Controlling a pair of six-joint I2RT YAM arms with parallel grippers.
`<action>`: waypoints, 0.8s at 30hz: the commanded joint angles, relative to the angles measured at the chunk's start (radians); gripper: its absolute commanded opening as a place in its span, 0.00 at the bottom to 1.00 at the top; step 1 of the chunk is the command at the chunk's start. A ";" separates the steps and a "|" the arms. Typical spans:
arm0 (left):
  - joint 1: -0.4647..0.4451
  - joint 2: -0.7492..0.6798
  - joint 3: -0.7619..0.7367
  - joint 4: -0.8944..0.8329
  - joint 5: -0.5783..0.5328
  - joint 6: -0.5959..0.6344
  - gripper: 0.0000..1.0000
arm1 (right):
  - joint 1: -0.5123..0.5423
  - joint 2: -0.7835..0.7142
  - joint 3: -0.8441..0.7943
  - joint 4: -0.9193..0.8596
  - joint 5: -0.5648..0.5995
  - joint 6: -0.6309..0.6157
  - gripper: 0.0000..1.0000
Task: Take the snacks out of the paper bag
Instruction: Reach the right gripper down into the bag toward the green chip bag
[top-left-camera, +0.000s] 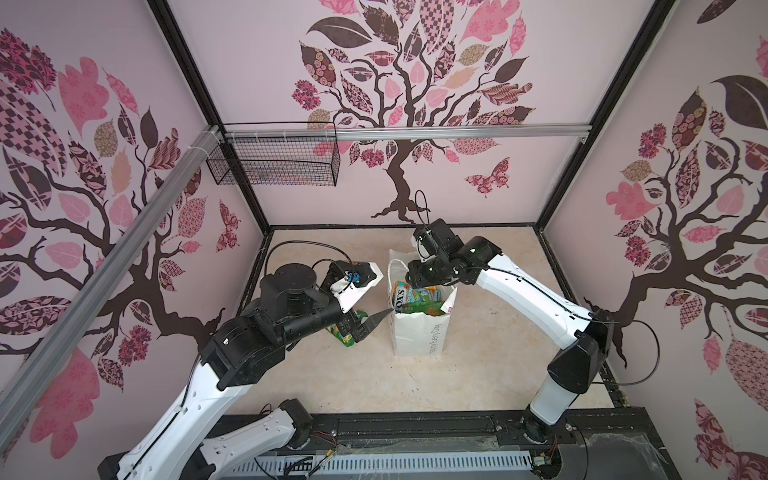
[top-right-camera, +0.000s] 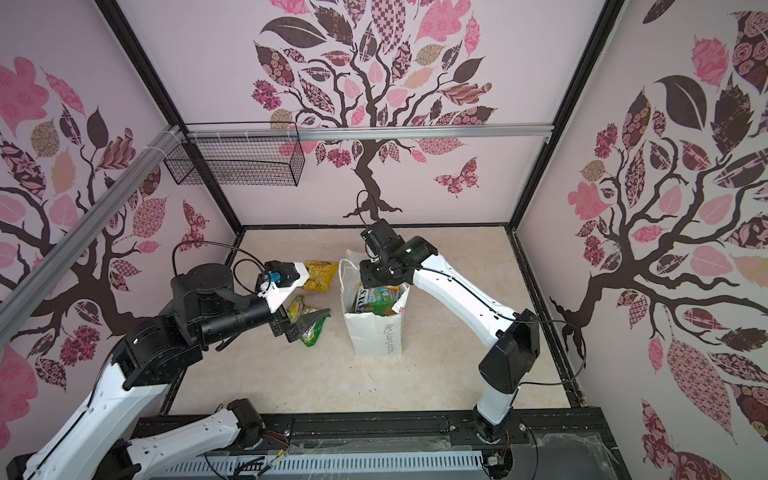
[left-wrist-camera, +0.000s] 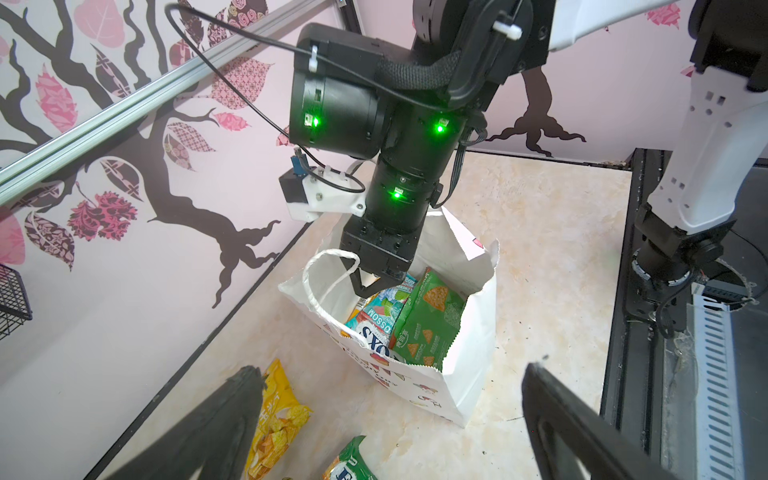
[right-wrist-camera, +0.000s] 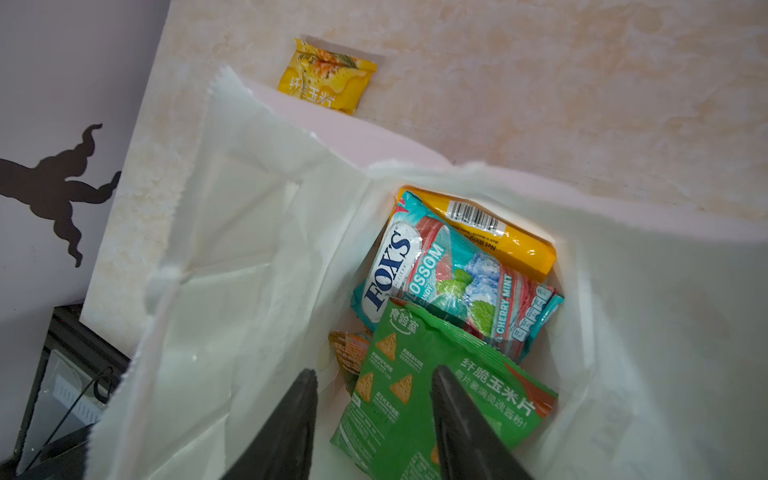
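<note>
The white paper bag (top-left-camera: 419, 332) (top-right-camera: 376, 334) (left-wrist-camera: 465, 374) stands upright mid-table. Inside it lie a green packet (right-wrist-camera: 436, 395), a teal-red FOX'S packet (right-wrist-camera: 449, 282), a yellow-orange one (right-wrist-camera: 490, 232) and a half-hidden orange one (right-wrist-camera: 349, 353). My right gripper (right-wrist-camera: 374, 374) (top-left-camera: 419, 284) (left-wrist-camera: 368, 286) reaches into the bag mouth, its jaws apart astride the green packet's edge, not clamped on it. On the table left of the bag lie a yellow packet (top-right-camera: 319, 275) (left-wrist-camera: 274, 415) (right-wrist-camera: 328, 79) and a green-yellow FOX'S packet (top-right-camera: 309, 330) (left-wrist-camera: 349, 461). My left gripper (left-wrist-camera: 392, 372) (top-right-camera: 309, 318) hovers open over that packet, holding nothing.
A black wire basket (top-left-camera: 274, 164) hangs on the back wall at the left under an aluminium rail (top-left-camera: 415, 133). Patterned walls close the table on three sides. A black frame (top-left-camera: 415, 428) runs along the front edge.
</note>
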 joint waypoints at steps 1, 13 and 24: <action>-0.004 -0.009 -0.030 0.019 -0.007 0.014 0.98 | 0.011 0.028 -0.022 -0.003 -0.022 -0.021 0.48; -0.004 -0.014 -0.038 0.021 -0.029 0.005 0.98 | 0.027 0.088 -0.088 0.037 -0.048 -0.033 0.48; -0.003 -0.011 -0.040 0.023 -0.029 -0.008 0.98 | 0.027 0.173 -0.103 0.057 -0.048 -0.043 0.58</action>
